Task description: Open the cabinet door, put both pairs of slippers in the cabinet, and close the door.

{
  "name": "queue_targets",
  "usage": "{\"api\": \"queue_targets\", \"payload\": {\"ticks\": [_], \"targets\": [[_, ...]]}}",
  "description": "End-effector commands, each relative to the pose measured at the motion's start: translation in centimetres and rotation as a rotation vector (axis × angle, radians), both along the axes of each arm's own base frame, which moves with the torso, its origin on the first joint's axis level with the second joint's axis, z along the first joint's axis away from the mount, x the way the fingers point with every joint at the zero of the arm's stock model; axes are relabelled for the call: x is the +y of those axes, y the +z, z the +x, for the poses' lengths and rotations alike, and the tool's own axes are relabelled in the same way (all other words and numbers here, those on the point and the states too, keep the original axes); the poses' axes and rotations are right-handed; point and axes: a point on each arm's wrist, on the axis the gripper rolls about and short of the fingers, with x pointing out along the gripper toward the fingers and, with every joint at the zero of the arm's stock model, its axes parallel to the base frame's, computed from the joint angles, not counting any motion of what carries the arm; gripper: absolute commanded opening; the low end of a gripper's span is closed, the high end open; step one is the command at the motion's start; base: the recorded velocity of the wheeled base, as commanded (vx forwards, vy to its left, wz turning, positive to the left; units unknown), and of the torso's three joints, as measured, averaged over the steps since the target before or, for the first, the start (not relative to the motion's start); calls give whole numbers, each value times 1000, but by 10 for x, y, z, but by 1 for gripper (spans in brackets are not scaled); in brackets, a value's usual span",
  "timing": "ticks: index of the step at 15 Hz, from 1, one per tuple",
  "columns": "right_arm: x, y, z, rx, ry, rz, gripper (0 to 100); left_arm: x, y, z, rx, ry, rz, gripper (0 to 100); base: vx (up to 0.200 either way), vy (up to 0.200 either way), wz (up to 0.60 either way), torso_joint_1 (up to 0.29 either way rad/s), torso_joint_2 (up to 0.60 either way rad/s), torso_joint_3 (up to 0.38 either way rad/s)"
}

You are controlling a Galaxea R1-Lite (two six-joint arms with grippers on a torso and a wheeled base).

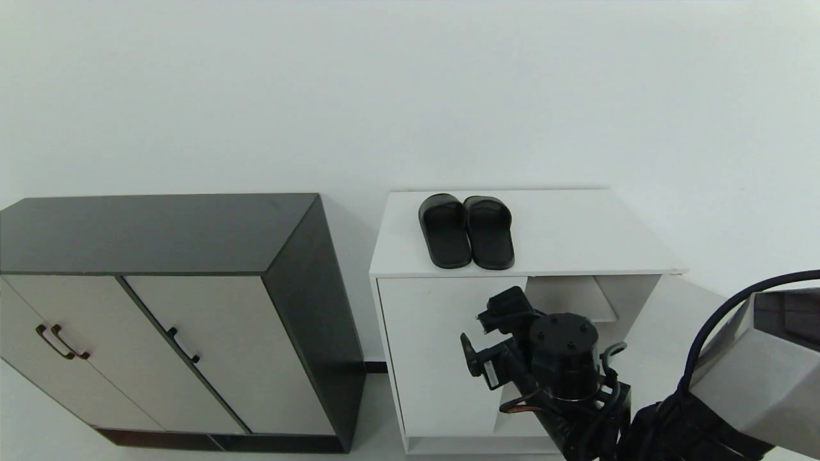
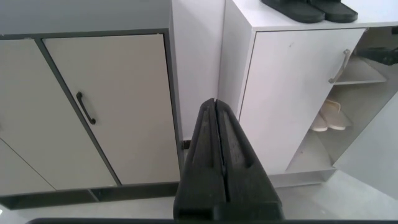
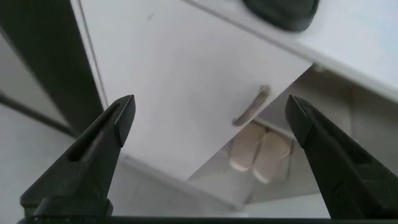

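Observation:
A pair of black slippers [image 1: 466,230] lies on top of the white cabinet [image 1: 576,237], also seen as the black slippers [image 2: 311,9] at the cabinet's top edge. A beige pair of slippers [image 3: 261,152] rests on a low shelf inside; the same beige slippers [image 2: 329,116] show past the door's edge. The white door [image 1: 442,346] carries a metal handle [image 3: 252,106]. My right gripper [image 1: 487,330] hangs open in front of that door, level with the handle; its own view has the right gripper [image 3: 211,155] wide apart. My left gripper [image 2: 216,106] is shut on nothing, lower and farther left.
A dark cabinet [image 1: 160,234] with pale doors and black handles [image 1: 182,344] stands to the left of the white one, with a narrow gap between them. A plain wall rises behind both. The white cabinet's right half [image 1: 596,301] stands open, showing a shelf.

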Motion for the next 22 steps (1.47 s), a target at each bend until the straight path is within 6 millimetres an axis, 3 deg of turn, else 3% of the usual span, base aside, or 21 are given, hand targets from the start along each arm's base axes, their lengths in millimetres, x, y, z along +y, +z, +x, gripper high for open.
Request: {"api": "queue_targets", "payload": {"ticks": [1,4,6,8,16,20,22], "targets": [[12,28,-4,14,8,102,100,0,0,0,1,0,2,0,0,0,0,0,0,0],[20,66,-6,101,-75,233,100,0,0,0,1,0,2,0,0,0,0,0,0,0],[24,73,0,77,-173,261,100,0,0,0,1,0,3,0,0,0,0,0,0,0],[25,67,2,80,-181,250,100,0,0,0,1,0,3,0,0,0,0,0,0,0],[28,58,9,75,-188,257,100,0,0,0,1,0,3,0,200,0,0,6,-2,0],[33,44,18,60,-188,282,100,0,0,0,1,0,3,0,200,0,0,7,0,1],[35,41,19,64,-164,287,100,0,0,0,1,0,5,0,0,0,0,0,0,0]]}}
